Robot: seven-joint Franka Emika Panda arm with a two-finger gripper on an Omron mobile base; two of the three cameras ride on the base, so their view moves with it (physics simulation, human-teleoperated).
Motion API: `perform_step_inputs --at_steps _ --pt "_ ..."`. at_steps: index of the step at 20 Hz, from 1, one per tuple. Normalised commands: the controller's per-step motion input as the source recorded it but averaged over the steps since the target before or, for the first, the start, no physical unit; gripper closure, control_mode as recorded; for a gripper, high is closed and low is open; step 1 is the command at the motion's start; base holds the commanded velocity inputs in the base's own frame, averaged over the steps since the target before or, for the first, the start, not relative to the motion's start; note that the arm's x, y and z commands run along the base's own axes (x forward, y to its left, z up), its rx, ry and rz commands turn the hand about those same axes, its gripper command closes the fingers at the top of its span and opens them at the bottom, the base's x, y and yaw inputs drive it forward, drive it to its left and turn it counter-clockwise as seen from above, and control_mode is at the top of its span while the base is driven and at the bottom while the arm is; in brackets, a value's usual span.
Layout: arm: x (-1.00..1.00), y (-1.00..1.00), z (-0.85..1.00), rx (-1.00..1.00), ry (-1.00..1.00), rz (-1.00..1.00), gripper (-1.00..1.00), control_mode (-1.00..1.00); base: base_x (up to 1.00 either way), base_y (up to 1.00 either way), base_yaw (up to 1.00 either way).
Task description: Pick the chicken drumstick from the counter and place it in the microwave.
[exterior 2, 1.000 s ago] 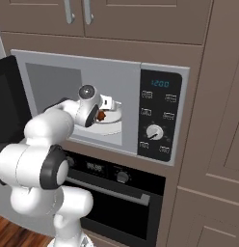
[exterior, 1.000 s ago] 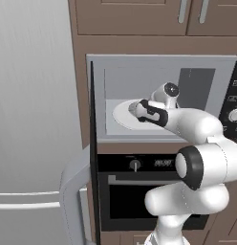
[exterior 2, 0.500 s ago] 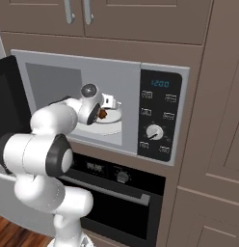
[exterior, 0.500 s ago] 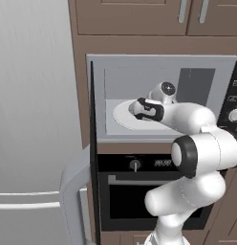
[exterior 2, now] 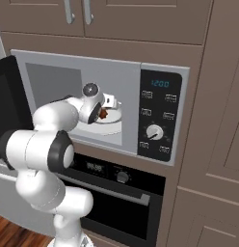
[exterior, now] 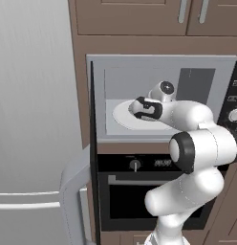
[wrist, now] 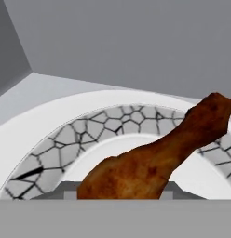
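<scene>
In front of me the microwave (exterior 2: 99,103) stands open, and on its pale grey floor (wrist: 43,86) lies the round white turntable plate (exterior: 124,116), taking up most of the cavity's width. On this plain white turntable sits a smaller plate with a ring of grey crackle pattern around a white centre. Whether the chicken drumstick (wrist: 150,162) touches the plate I cannot tell.
</scene>
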Motion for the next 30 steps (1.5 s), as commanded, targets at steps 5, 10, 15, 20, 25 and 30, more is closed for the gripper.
perform_step_inputs --at_steps 5,10,15,20,25,30 --pt "0.04 -0.01 -0.18 0.00 0.00 0.00 1.00 -1.00 0.00 0.00 0.00" --pt "0.00 0.00 -0.09 0.00 0.00 0.00 -1.00 -1.00 0.00 0.00 0.00" --pt "-0.01 0.00 0.00 0.00 -0.01 0.00 -1.00 -1.00 0.00 0.00 0.00" --pt "0.00 -0.02 0.00 0.00 0.00 0.00 -1.00 -1.00 0.00 0.00 0.00" --pt "-0.60 -0.12 0.21 0.00 0.00 0.00 -1.00 -1.00 0.00 0.00 0.00" --pt "-1.00 0.00 0.34 0.00 0.00 -0.02 -1.00 -1.00 0.00 0.00 0.00"
